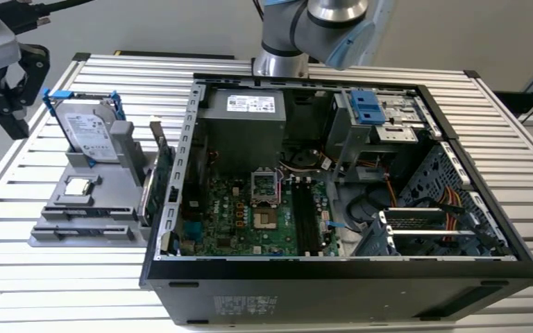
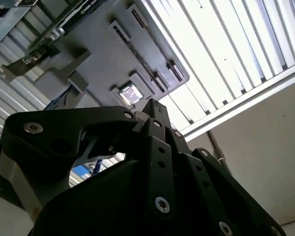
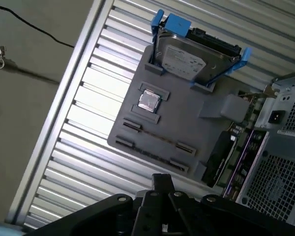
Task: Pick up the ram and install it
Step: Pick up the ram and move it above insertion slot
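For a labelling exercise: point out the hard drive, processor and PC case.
hard drive (image 3: 182,59): first wrist view, on its labelled face.
processor (image 3: 149,101): first wrist view, middle of its silver lid.
PC case (image 1: 341,288): exterior view, on its black near wall.

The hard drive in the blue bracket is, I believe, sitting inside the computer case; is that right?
Not quite: the exterior view shows the hard drive sitting on the grey holder outside the computer case, at the exterior view's left.
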Motion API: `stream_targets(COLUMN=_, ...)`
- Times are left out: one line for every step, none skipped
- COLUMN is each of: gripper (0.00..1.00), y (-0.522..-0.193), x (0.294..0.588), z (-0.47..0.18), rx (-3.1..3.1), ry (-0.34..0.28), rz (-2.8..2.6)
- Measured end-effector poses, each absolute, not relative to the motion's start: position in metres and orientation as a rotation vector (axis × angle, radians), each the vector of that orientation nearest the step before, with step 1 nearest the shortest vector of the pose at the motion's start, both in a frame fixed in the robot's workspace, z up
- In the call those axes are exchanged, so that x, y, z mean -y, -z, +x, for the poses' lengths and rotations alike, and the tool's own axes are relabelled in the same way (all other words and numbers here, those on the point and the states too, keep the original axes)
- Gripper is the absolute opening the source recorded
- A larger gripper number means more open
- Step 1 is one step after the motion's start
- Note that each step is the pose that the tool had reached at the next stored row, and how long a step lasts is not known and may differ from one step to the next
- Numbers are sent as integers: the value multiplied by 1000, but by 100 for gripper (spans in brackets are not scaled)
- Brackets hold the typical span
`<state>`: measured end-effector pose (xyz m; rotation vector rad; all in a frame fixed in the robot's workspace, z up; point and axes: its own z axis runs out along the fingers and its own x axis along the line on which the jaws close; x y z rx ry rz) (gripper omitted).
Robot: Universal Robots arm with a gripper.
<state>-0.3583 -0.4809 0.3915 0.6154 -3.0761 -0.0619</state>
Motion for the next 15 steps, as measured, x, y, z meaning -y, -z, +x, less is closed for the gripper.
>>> stream_targets(gripper=0, y=-391, x=481, z=-358, rx=3072, ry=61, rz=632)
stream_targets(gripper=0, y=-391, x=481, z=-358, rx=3069, ry=61, rz=649)
stream_targets(gripper=0, y=-391, x=481, z=-358, rx=3065, ry=60, rz=667)
stream_targets(gripper=0, y=-391, x=481, z=-358, rx=3061, ry=60, rz=683)
stream_targets(gripper=0, y=-391, x=481, z=-358, rx=3057, ry=59, rz=700)
stream_targets(gripper=0, y=-391, x=481, z=-358, rx=3052, ry=59, rz=716)
stream_targets(gripper=0, y=-391, x=481, z=-358, rx=3048, ry=58, rz=734)
stream_targets(gripper=0, y=-391, x=481, z=-358, rx=3044, ry=57, rz=750)
stream_targets(gripper=0, y=-391, x=481, z=-358, rx=3040, ry=57, rz=766)
stream_targets(gripper=0, y=-391, x=481, z=-358, rx=3035, ry=56, rz=782)
stream_targets(gripper=0, y=-391, x=481, z=-358, rx=3031, ry=55, rz=799)
stream_targets(gripper=0, y=-391, x=481, z=-358, rx=3026, ry=54, rz=814)
stream_targets(gripper=0, y=-391, x=481, z=-358, rx=3021, ry=54, rz=831)
stream_targets(gripper=0, y=-392, x=481, z=-358, rx=3016, ry=53, rz=849)
stream_targets(gripper=0, y=-391, x=481, z=-358, rx=3011, ry=52, rz=865)
